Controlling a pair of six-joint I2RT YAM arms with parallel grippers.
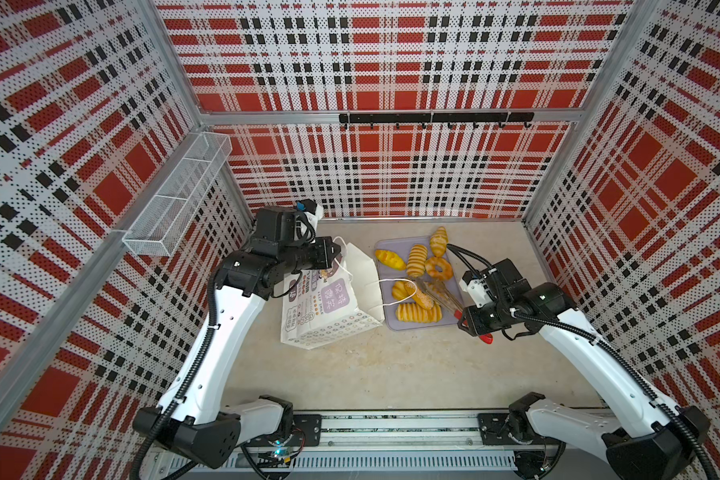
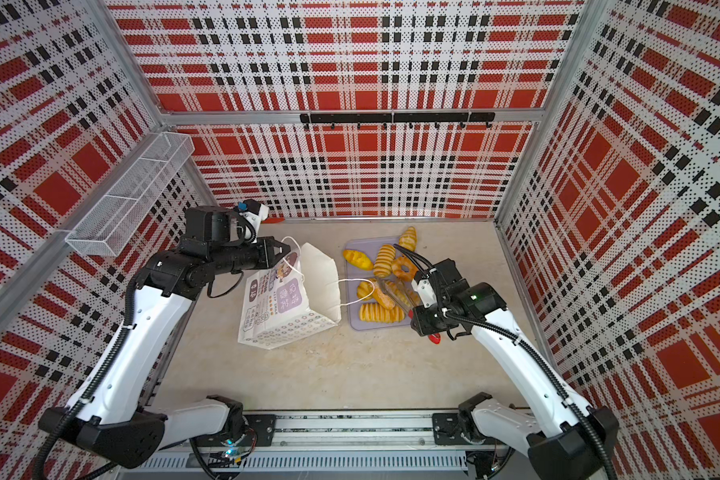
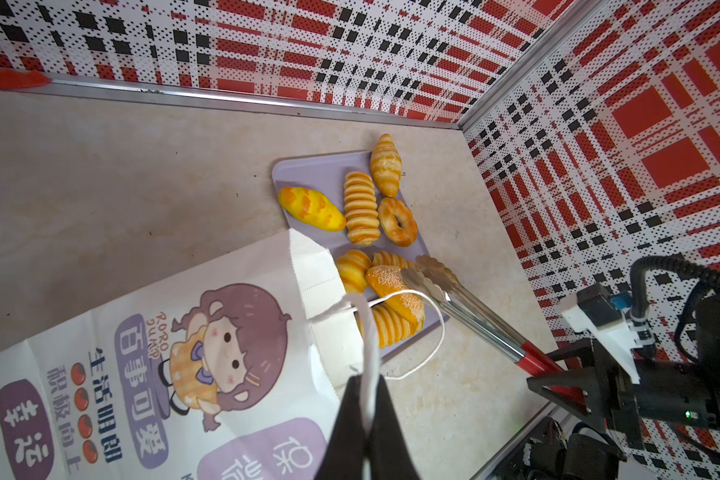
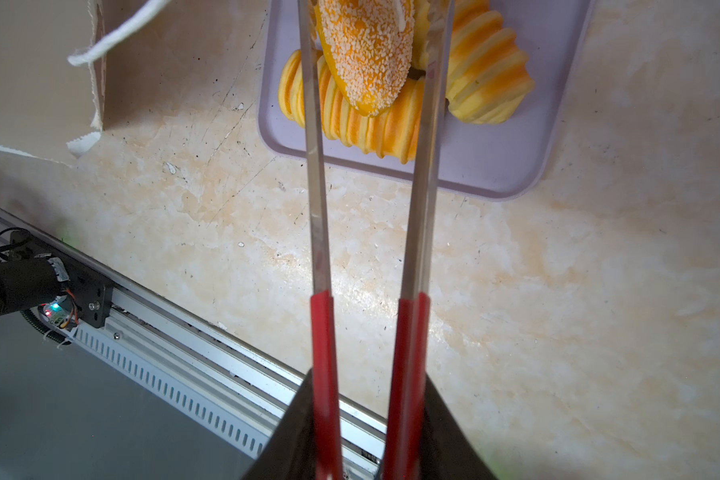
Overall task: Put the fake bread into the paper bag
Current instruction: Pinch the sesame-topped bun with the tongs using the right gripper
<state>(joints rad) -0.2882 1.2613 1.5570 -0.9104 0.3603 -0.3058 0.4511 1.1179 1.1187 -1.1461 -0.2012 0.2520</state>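
Fake bread (image 1: 417, 312) sits on the lilac tray (image 1: 416, 326), slightly right of centre. Right gripper (image 4: 368, 382) is clamped on the red handles of the tongs (image 4: 319, 208), whose metal arms flank the sesame bun (image 4: 366, 54) over a ridged loaf (image 4: 375, 129). Left gripper (image 3: 366, 386) is closed, pinching the white cord handle (image 3: 370, 332). Paper bag (image 1: 329, 307) is tilted on the table (image 1: 391, 374) just left of the tray, mouth facing the tray.

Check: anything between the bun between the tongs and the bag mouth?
Yes. The paper bag has a loose cord handle that loops out of its mouth and lies across the sesame bun between the open tongs, so it could snag. The left gripper holds the other handle. Nothing else visibly blocks the path.
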